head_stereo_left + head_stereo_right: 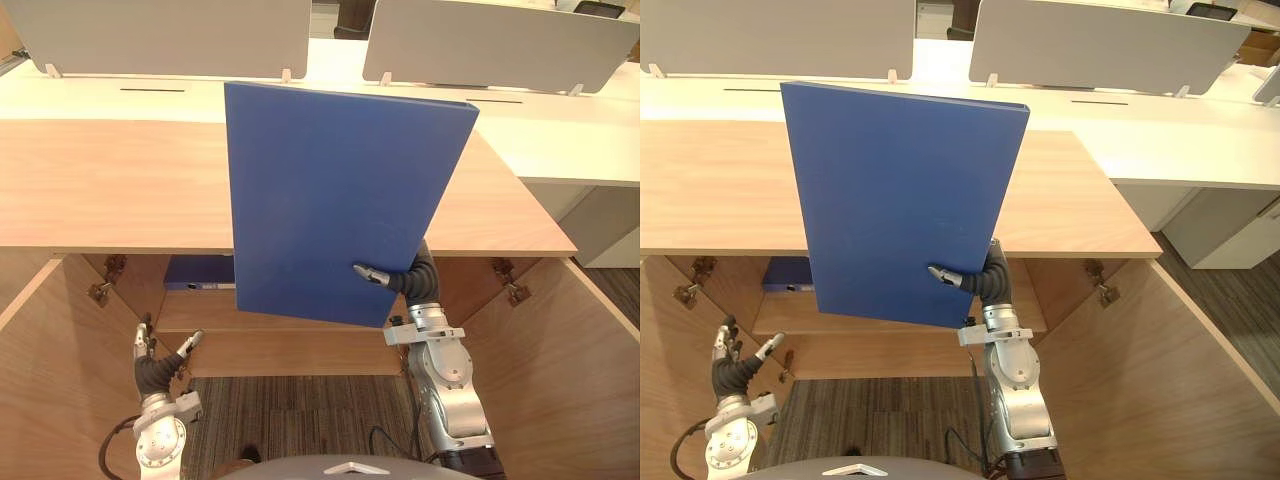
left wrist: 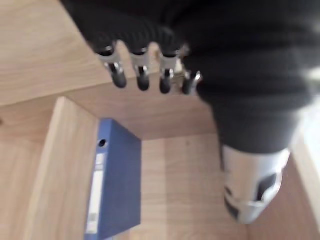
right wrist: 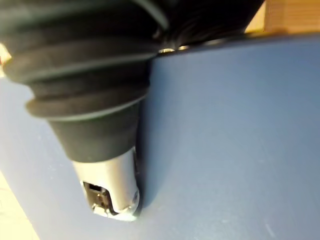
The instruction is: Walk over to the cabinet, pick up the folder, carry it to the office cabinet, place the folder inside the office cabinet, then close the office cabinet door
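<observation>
Silver thumb forward, the right hand (image 1: 372,273) pinches the right edge of the blue folder (image 1: 330,200) and holds it upright, slightly tilted. Its other fingers are hidden behind the cover. The folder rises above the hand, in front of the pale wooden top (image 1: 110,185) of the office cabinet. Both cabinet doors, the left door (image 1: 50,380) and the right door (image 1: 570,370), stand swung wide open on either side of the arms. Low down beside the left door, the left hand (image 1: 152,365) hangs with its fingers (image 2: 142,75) loose and spread, holding nothing. Just past it, a second folder (image 2: 117,185) lies flat on the inner shelf (image 1: 200,312); the raised folder hides its far end. Striped grey carpet (image 1: 300,410) lies below, and beyond the cabinet stand white desks (image 1: 560,140) with grey dividers (image 1: 160,35).
</observation>
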`<state>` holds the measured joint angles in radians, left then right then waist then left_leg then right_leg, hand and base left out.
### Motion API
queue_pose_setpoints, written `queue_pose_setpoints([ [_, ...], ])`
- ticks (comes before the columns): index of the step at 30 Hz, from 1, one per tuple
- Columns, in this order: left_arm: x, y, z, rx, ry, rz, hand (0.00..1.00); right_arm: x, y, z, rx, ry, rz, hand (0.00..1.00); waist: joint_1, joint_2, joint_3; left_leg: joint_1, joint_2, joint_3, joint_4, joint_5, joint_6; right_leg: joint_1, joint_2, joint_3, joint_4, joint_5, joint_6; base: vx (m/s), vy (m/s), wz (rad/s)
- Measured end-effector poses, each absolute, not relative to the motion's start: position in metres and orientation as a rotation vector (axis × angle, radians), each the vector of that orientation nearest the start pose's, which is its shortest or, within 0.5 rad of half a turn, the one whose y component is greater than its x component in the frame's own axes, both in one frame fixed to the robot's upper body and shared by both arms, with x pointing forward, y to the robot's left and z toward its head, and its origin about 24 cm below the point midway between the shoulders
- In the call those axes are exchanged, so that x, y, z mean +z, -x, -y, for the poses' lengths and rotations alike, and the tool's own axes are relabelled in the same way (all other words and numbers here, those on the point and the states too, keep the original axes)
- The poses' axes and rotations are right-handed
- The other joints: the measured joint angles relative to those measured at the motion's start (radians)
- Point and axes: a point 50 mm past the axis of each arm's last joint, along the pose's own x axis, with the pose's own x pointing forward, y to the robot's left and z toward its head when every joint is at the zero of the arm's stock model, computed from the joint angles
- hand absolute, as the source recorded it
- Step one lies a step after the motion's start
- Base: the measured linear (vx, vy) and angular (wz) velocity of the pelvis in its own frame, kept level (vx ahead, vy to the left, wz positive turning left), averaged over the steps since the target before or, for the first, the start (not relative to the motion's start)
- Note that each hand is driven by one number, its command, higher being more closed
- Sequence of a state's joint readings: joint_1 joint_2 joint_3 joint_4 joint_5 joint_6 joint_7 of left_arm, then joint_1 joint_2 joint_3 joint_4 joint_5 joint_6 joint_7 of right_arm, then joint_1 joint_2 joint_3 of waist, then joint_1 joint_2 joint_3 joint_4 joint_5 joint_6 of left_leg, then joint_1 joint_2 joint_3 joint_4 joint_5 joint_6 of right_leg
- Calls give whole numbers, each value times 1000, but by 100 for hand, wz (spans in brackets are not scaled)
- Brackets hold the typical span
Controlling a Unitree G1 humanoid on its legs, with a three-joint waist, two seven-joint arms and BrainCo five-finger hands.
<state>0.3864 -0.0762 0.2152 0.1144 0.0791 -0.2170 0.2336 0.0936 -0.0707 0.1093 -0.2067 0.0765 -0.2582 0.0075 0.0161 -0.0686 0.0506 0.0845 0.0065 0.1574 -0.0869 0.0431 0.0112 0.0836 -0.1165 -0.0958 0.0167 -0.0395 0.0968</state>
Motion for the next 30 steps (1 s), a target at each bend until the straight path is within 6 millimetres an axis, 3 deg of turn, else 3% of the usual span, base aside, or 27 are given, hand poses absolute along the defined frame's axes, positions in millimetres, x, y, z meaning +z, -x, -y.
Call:
queue_pose_setpoints([
  [4, -72, -127, -211, 497, -82, -454, 0, 84, -228, 131, 144, -19, 333, 100, 0, 0, 0, -2, 2, 8, 0, 0, 0, -8, 1, 5, 0, 0, 0, -12, -5, -4],
  [11, -103, -107, -212, 429, -110, -638, 0, 80, -225, 115, 238, 23, 322, 100, 2, 0, 0, -1, 7, 28, 1, -1, -1, -12, 7, 29, -7, 10, -2, -11, -4, -8],
  [15, -120, -94, -214, 393, -126, -749, 0, 59, -227, 104, 308, 81, 236, 100, 7, 13, 8, -4, 8, 38, 7, -5, -6, -18, 7, 40, -18, 18, -4, -37, 0, -9],
  [18, -120, -107, -213, 354, -139, -730, 0, 64, -233, 91, 398, 177, 275, 100, 13, 17, 75, -110, 22, 45, 156, -59, 0, -98, 6, 57, 63, 11, -11, -94, 4, -11],
  [20, -111, -138, -211, 321, -139, -655, 0, 94, -250, 74, 478, 253, 415, 100, 8, 48, 165, -322, 77, 43, 432, -155, 9, -263, 28, 70, 230, -23, -13, -273, -19, -16],
  [23, -94, -176, -209, 302, -139, -544, 0, 117, -265, 55, 540, 317, 520, 100, 12, 93, 260, -519, 108, 47, 643, -230, 9, -488, 33, 104, 476, -99, -8, -357, 54, -18],
  [25, -90, -183, -209, 317, -128, -517, 0, 120, -266, 48, 564, 351, 547, 100, 17, 100, 283, -605, 124, 56, 723, -261, 4, -590, 34, 121, 567, -135, -11, -268, 35, -20],
  [30, -87, -188, -203, 310, -101, -498, 0, 123, -261, 43, 587, 438, 596, 100, 19, 103, 310, -779, 160, 66, 844, -291, 8, -777, 38, 136, 680, -146, -13, -161, 18, -18],
])
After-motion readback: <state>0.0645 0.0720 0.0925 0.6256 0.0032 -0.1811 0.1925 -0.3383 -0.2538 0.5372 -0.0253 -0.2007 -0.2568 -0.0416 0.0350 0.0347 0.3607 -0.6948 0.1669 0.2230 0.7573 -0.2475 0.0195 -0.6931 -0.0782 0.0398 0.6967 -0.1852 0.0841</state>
